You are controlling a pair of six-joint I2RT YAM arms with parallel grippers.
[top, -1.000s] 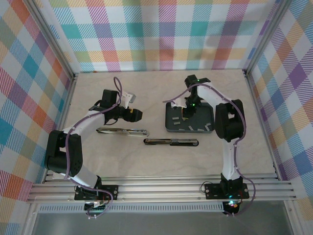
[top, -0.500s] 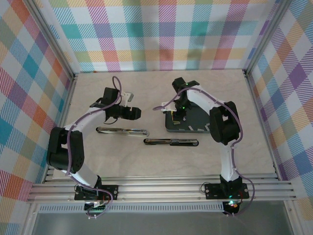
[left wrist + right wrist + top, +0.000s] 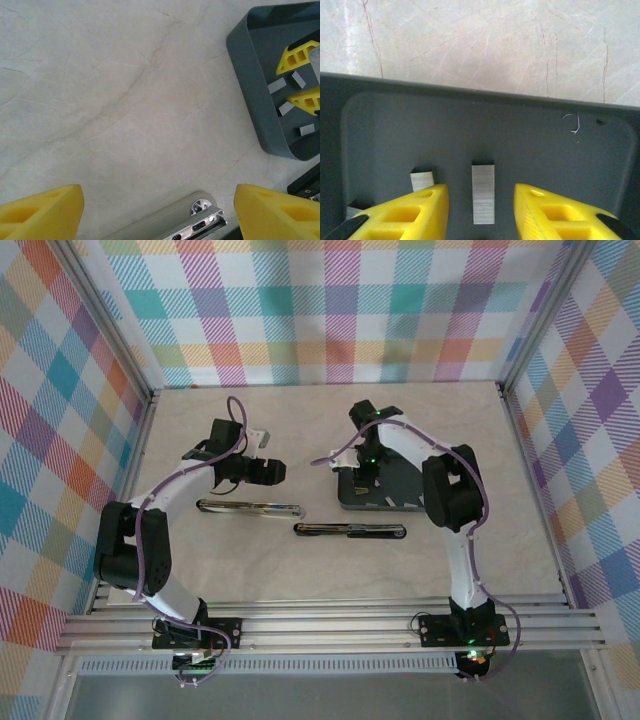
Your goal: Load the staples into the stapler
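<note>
We see right gripper [image 3: 480,202] spread, fingers either side of one strip of the staples [image 3: 483,192], no contact. More strips lie flat beside it in the grey tray [image 3: 545,140]. Left gripper [image 3: 157,212] spread wide over the table [image 3: 100,100], stapler [image 3: 172,225] end below it, tray near. Second stapler [image 3: 350,530] lies just beside the tray's near side.

On my screen the table [image 3: 100,100] looks like smooth, matt, stone-patterned laminate with faint veins. The tray [image 3: 395,115] reads as matt dark-grey plastic, and the staples [image 3: 483,192] in it as finely brushed light-grey metal. The stapler [image 3: 160,226] has a dull grey shell over glossy chrome. The right gripper [image 3: 481,212] has fingers [image 3: 415,212] of matt yellow plastic.
</note>
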